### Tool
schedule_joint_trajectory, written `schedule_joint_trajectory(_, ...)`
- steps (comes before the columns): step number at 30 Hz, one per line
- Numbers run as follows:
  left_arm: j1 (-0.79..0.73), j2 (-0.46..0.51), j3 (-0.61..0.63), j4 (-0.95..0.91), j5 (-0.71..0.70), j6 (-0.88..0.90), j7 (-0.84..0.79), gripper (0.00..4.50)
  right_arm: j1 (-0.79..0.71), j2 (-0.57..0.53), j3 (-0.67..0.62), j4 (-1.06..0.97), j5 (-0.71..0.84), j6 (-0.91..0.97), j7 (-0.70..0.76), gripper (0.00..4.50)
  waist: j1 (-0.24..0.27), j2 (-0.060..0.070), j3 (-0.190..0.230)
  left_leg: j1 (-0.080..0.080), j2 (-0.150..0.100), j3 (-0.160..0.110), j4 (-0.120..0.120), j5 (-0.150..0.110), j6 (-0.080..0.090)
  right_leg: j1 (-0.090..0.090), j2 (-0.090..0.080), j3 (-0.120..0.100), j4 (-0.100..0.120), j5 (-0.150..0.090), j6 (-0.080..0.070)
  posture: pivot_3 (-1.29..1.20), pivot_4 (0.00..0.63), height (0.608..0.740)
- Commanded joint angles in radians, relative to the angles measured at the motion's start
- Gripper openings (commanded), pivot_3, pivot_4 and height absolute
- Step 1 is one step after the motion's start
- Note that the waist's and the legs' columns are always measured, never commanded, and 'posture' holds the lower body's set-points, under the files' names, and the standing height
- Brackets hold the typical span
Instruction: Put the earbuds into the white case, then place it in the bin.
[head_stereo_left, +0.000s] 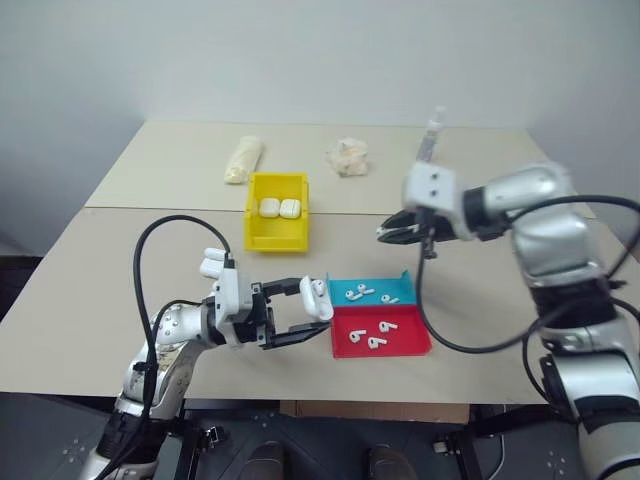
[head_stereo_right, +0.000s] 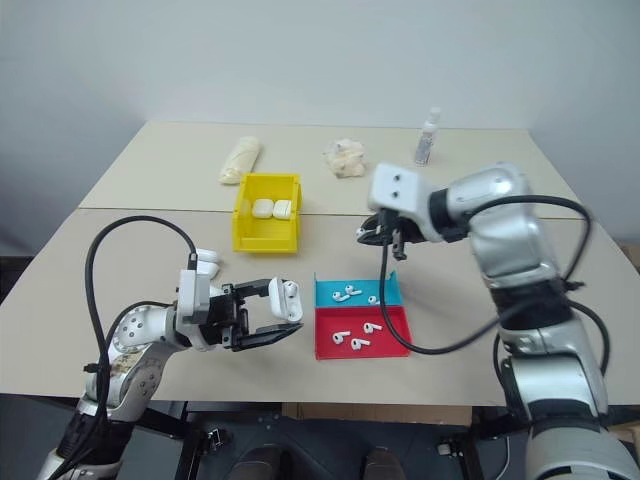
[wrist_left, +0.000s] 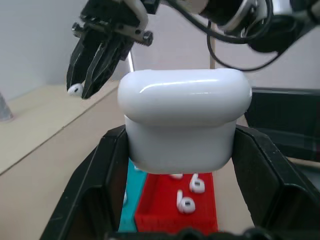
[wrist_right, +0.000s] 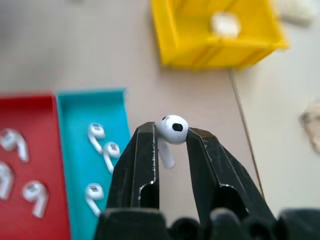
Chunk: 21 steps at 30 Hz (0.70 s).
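My left gripper (head_stereo_left: 312, 312) is shut on the white case (wrist_left: 185, 117), held above the table just left of the trays. My right gripper (head_stereo_left: 392, 233) hangs higher, above the blue tray, shut on one of the earbuds (wrist_right: 173, 129), whose head sits between the fingertips. More earbuds lie in the blue tray (head_stereo_left: 396, 287) and the red tray (head_stereo_left: 408, 343). The yellow bin (head_stereo_left: 275, 238) stands behind the left gripper with two white cases (head_stereo_left: 279, 208) in it.
At the back of the table lie a pale wrapped bundle (head_stereo_left: 243, 160) and a crumpled cloth (head_stereo_left: 349, 157). A small clear bottle (head_stereo_right: 428, 137) stands at the back right. Black cables loop from both wrists over the table.
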Motion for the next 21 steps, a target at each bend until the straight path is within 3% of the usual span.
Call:
schedule_joint_trajectory(1, -0.052, -0.026, -0.022, 0.014, -0.025, -0.004, -0.034, 2.77, 0.024, 0.016, -0.192, -0.259, 0.186, 0.296, -0.075, 0.72, -0.001, 0.000, 0.000, 0.000, 0.000, 0.000, 0.000, 0.000, 0.000, 0.000, 0.000, 0.000, 0.000, 0.000, 0.000, 0.00, 0.150, 0.740)
schedule_joint_trajectory(5, -0.117, -0.067, -0.036, 0.042, -0.040, 0.010, -0.046, 2.77, 0.062, 0.103, -0.403, -0.492, 0.395, 0.558, -0.174, 0.72, -0.004, 0.000, 0.000, 0.003, 0.000, 0.000, -0.001, 0.000, 0.000, 0.001, 0.000, 0.001, 0.001, 0.000, 0.000, 0.00, 0.150, 0.740)
schedule_joint_trajectory(8, -0.161, -0.097, -0.044, 0.052, -0.055, 0.017, -0.056, 2.77, 0.125, 0.251, -0.578, -0.621, 0.598, 0.630, -0.223, 0.72, -0.003, 0.000, 0.000, 0.003, 0.000, -0.001, 0.000, 0.000, 0.000, 0.002, 0.000, 0.001, 0.000, 0.000, 0.000, 0.00, 0.150, 0.740)
schedule_joint_trajectory(10, -0.181, -0.113, -0.048, 0.056, -0.053, 0.018, -0.059, 2.77, 0.201, 0.309, -0.628, -0.667, 0.699, 0.613, -0.251, 0.72, -0.002, 0.000, -0.001, 0.003, 0.000, -0.001, -0.001, 0.000, 0.001, 0.002, 0.000, 0.000, 0.000, 0.000, 0.000, 0.00, 0.150, 0.740)
schedule_joint_trajectory(17, -0.225, -0.149, -0.052, 0.079, -0.035, 0.020, -0.052, 2.77, 0.388, 0.350, -0.564, -0.698, 0.846, 0.484, -0.401, 0.72, -0.002, 0.000, -0.001, 0.004, -0.001, -0.001, 0.000, 0.000, 0.001, 0.002, 0.000, 0.001, 0.001, 0.000, 0.000, 0.00, 0.150, 0.740)
schedule_joint_trajectory(21, -0.222, -0.157, -0.051, 0.065, -0.036, 0.030, -0.038, 2.77, 0.454, 0.319, -0.476, -0.681, 0.845, 0.370, -0.440, 0.72, -0.011, 0.000, -0.001, 0.004, -0.001, -0.001, -0.001, 0.000, 0.001, 0.002, 0.000, 0.001, 0.000, 0.000, 0.000, 0.00, 0.150, 0.740)
